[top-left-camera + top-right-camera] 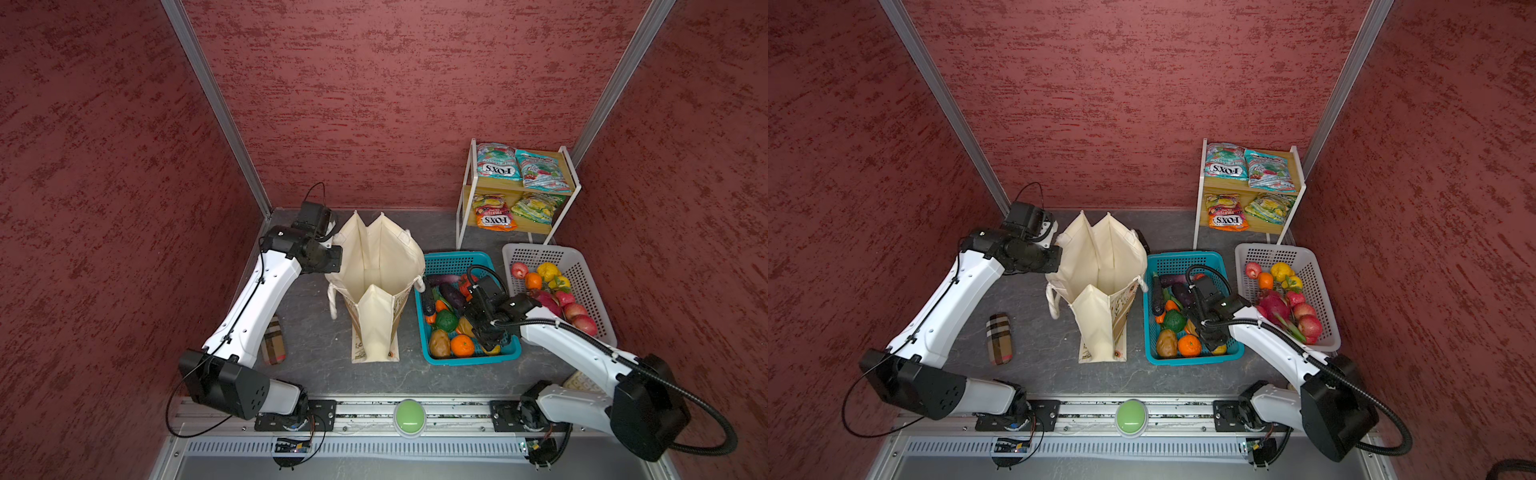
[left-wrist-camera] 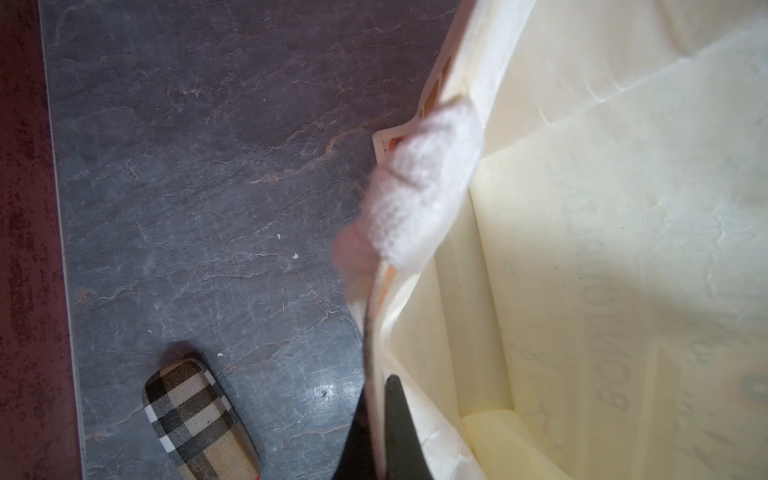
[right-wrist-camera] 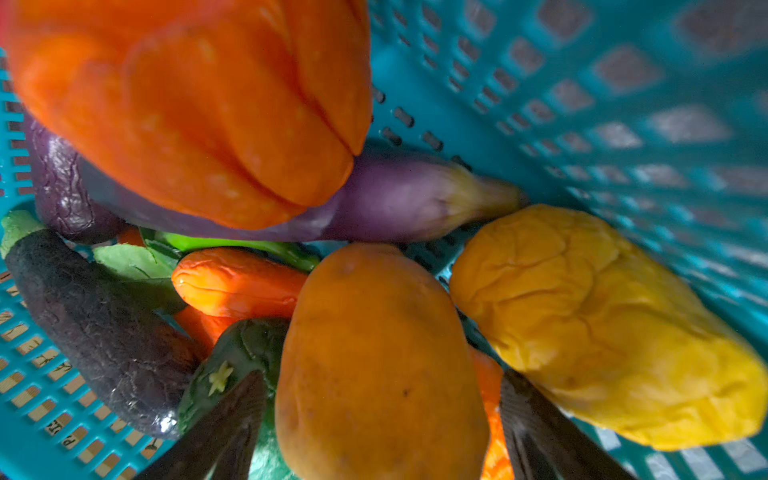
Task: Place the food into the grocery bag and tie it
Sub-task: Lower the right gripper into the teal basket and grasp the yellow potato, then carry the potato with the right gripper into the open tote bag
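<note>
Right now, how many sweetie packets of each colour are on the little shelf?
Teal packets: 2
Orange packet: 1
Yellow-green packet: 1
Total: 4

The tall canvas tote bag [image 1: 376,257] is cream, its side printed with flowers and a beige lettered band; its 2 rope handles [image 1: 332,303] are white. The perforated plastic basket [image 1: 453,262] is teal, the lobed toy vegetable [image 3: 187,104] orange, the fabric case [image 1: 1000,338] tan-black-white plaid, the tabletop [image 1: 316,332] veined grey.
</note>
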`<state>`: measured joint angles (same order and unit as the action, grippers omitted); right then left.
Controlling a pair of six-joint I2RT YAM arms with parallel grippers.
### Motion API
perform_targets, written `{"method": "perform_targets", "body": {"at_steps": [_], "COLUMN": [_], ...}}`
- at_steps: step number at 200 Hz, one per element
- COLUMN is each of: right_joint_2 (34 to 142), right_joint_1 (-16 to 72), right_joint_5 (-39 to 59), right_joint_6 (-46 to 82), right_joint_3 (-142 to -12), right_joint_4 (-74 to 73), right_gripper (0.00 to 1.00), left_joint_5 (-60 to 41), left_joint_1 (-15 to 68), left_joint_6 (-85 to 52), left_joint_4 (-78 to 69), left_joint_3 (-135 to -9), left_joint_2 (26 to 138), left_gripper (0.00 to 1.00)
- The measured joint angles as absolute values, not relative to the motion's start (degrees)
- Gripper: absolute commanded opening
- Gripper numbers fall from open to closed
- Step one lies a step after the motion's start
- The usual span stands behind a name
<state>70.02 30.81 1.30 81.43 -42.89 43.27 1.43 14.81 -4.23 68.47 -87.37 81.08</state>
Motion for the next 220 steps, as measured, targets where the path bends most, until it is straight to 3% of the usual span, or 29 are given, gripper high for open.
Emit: {"method": "perform_targets", "body": {"at_steps": [103,149,220], "right_joint_2": [67.29,64.79,63.37], "right_joint_1": [30.79,30.81,30.74], "right_joint_5": [0.16,-0.80,-7.94], "right_joint_6": [82.70,82.11,72.44], "right_joint_3": [-41.95,-42.52,-62.92], "right_joint_4": [42.50,44.34,53.74], "right_gripper": [0.62,0.59,0.57], "left_joint_5": [1.61,1.61,1.48], "left_joint_1": [15.14,15.14,15.18], "left_joint_6": [-4.23,-4.23,-4.21], "left_joint_4": [68.42,68.10,67.42], "left_joint_3": [-87.29,-86.96,-86.19], "left_joint_2": [81.08,81.08,80.79], "left_gripper": [0.00,0.00,0.00]}}
